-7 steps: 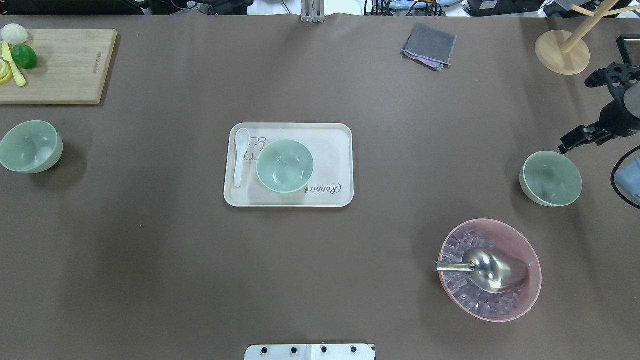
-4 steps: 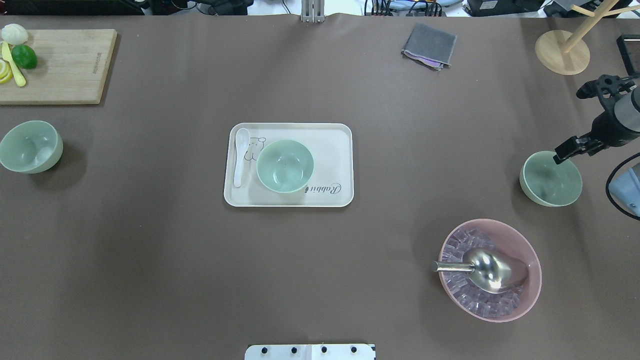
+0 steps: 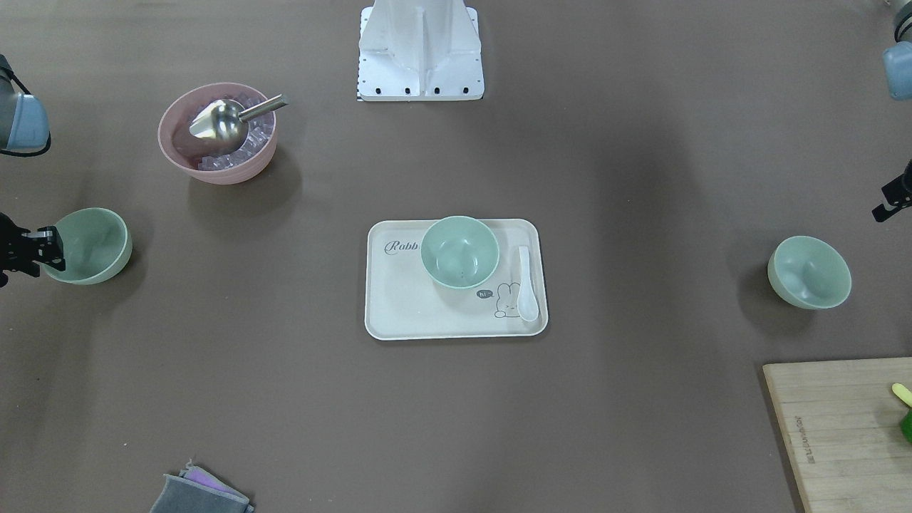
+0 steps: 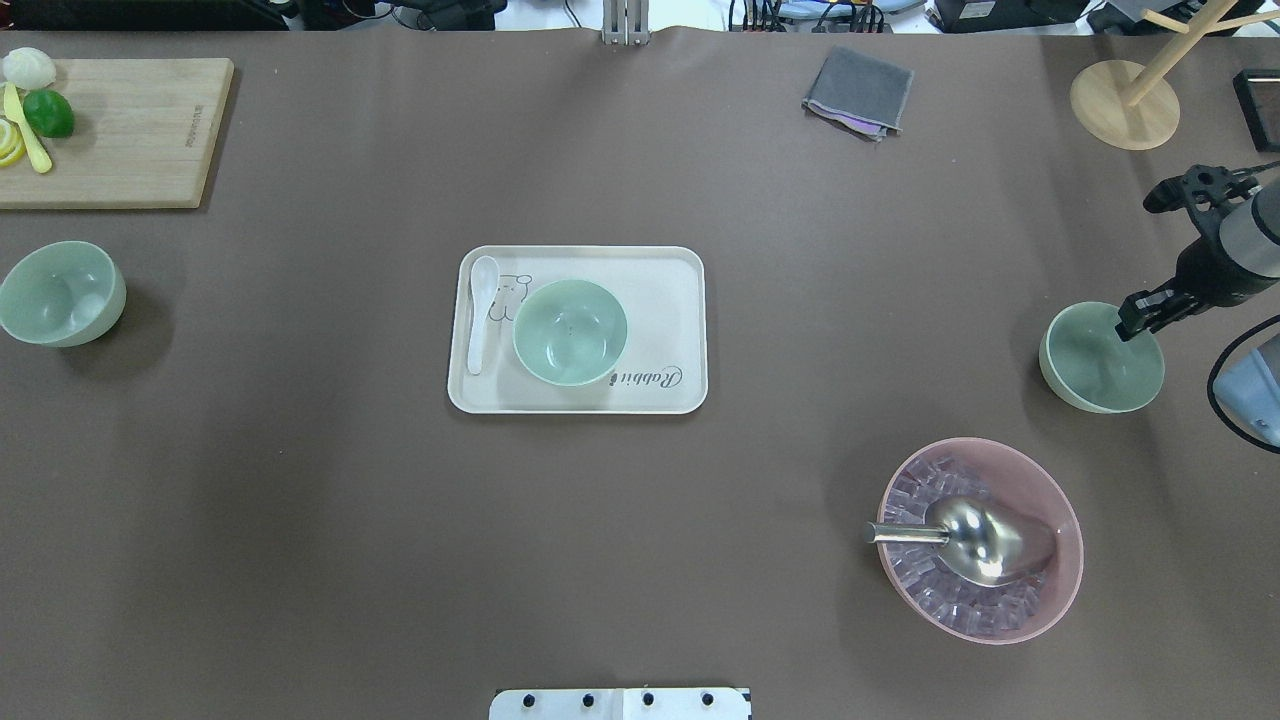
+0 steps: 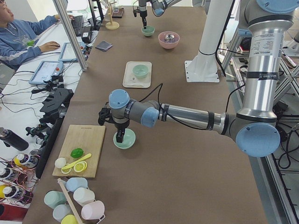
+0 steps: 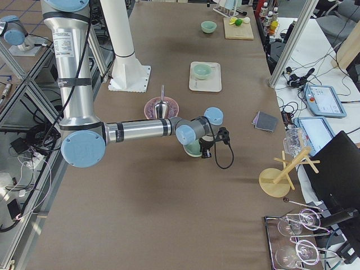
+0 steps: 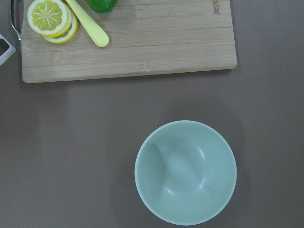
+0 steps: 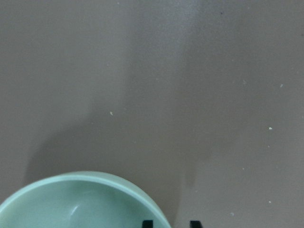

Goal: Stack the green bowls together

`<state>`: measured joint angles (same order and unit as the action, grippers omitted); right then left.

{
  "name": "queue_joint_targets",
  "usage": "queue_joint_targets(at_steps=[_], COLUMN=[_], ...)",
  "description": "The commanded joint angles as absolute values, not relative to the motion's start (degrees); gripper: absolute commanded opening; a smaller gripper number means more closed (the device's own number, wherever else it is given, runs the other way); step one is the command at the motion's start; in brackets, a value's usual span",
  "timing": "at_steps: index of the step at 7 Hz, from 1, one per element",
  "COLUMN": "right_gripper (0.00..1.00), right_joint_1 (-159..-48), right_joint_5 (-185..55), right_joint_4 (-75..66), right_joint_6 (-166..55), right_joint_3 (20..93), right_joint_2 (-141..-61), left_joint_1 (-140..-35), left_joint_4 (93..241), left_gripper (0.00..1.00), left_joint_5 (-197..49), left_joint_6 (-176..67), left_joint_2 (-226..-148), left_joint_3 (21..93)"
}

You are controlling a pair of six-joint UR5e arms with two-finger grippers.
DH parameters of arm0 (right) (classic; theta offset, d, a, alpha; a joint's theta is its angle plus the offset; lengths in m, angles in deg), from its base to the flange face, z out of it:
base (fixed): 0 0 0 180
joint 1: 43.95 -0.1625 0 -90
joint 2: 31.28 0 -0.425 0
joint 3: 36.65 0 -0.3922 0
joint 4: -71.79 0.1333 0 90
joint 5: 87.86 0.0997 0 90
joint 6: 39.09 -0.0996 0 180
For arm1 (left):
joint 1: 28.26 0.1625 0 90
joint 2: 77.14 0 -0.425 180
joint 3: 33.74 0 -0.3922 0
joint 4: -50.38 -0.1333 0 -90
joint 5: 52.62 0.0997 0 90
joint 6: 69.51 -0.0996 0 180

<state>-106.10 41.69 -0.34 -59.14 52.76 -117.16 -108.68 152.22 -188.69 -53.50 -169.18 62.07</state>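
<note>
Three pale green bowls are in view. One (image 4: 62, 293) sits at the left, one (image 4: 570, 332) on the cream tray (image 4: 675, 290), one (image 4: 1101, 357) at the right. My right gripper (image 4: 1140, 313) is closing at the right bowl's far right rim. In the right wrist view its fingertips (image 8: 147, 223) stand either side of that rim (image 8: 95, 178). My left gripper (image 5: 120, 135) hangs over the left bowl (image 5: 124, 140). Only a piece of it shows at the front view's edge (image 3: 892, 201), and I cannot tell its state. The left wrist view shows that bowl (image 7: 185, 172) empty.
A pink bowl (image 4: 1050, 590) with ice cubes and a metal scoop (image 4: 975, 540) stands near the right bowl. A white spoon (image 4: 483, 310) lies on the tray. A cutting board (image 4: 120, 130) with lime and lemon, a grey cloth (image 4: 858, 92) and a wooden stand (image 4: 1125, 105) are at the back.
My right gripper has moved toward the front and down onto the right bowl's rim. The bowls have not moved.
</note>
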Motion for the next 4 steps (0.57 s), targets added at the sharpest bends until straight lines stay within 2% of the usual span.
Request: queue_joint_targets(at_steps=[1,4], right_gripper=[0.0,0.0], right_joint_1=[-106.09,-106.0], right_joint_5=[43.0,45.21], right_joint_4=[-0.36,-1.06], right_joint_6=[-59.22,-63.4], right_joint_3=[53.0,53.62], right_joint_2=[-117.5,-112.35], left_joint_1=[-108.68,-108.68], left_joint_4=[152.16,152.25], left_gripper=[0.99,0.99], left_joint_5=[-188.76,-188.85], left_joint_6=[-53.52,-53.43], left_joint_2=[-169.34,-169.34], left_joint_3=[61.98,62.24])
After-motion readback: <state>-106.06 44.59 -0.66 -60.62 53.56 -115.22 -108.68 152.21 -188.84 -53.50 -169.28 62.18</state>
